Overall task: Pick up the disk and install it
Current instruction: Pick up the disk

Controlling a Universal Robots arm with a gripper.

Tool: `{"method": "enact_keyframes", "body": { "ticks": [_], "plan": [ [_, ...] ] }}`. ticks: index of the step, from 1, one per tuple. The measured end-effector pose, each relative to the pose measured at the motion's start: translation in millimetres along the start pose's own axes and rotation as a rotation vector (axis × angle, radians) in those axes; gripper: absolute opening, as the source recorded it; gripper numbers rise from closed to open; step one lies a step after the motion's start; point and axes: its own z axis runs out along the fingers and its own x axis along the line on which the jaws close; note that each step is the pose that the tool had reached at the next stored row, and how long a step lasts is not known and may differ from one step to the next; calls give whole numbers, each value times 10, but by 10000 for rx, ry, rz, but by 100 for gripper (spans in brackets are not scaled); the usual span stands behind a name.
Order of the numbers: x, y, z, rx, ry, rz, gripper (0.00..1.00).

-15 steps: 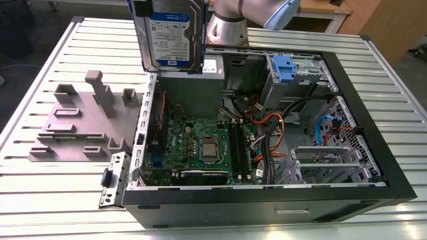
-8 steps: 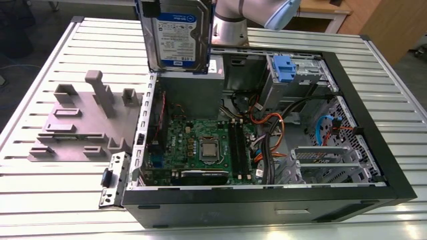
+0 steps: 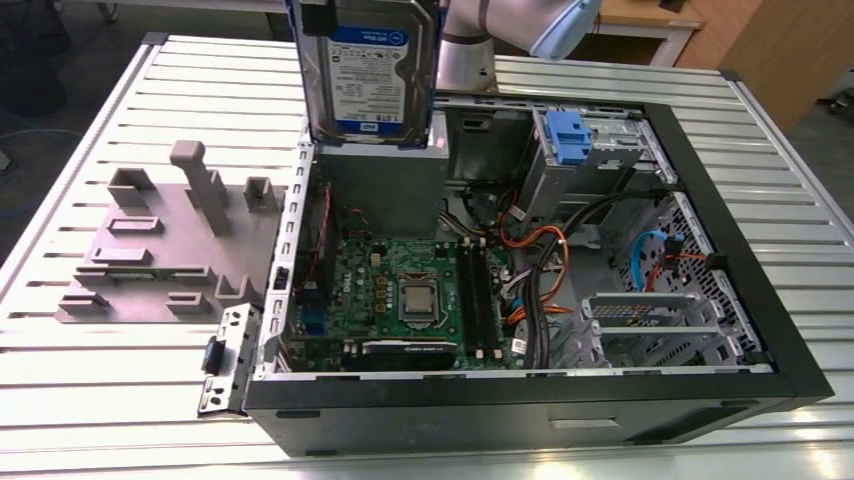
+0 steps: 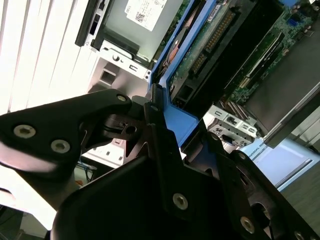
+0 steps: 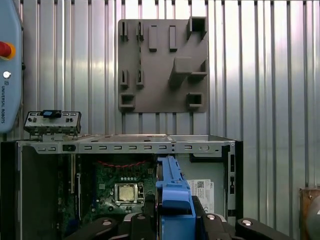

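Observation:
The disk (image 3: 367, 70), a silver drive with a white-and-blue label, hangs upright on edge above the back left corner of the open computer case (image 3: 747, 300), over the grey power supply box (image 3: 380, 185). In both wrist views my gripper (image 4: 180, 125) (image 5: 173, 212) is shut on the disk's bright blue carrier frame (image 4: 175, 120) (image 5: 172, 192), with a black finger on each side. The disk's green circuit board (image 4: 210, 35) faces the second wrist camera. A blue-fronted drive bay (image 3: 567, 135) sits at the case's far side.
The case lies open on a slatted metal table (image 3: 107, 380), showing the motherboard (image 3: 400, 290), orange and black cables (image 3: 547, 260) and a metal cage (image 3: 641, 315). A grey fixture plate (image 3: 147, 250) (image 5: 162, 65) with upright pegs lies at the exterior view's left of the case.

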Motion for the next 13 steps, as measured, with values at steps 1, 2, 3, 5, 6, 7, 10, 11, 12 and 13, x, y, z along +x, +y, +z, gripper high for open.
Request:
{"method": "enact_keyframes", "body": {
  "ticks": [1,2,3,5,6,7,10,11,12,13],
  "plan": [
    [0,-10,0,0,0,0,36],
    [0,-18,0,0,-1,0,36],
    [-1,-25,0,0,0,0,36],
    [0,-32,0,1,-1,1,36],
    [0,-32,0,1,-1,1,36],
    [-1,-32,0,1,-1,1,36],
    [0,-33,1,1,3,0,36],
    [5,-34,1,0,5,-2,36],
    [14,-34,2,0,6,-1,36],
    [28,-34,3,1,5,0,36]
  ]
}}
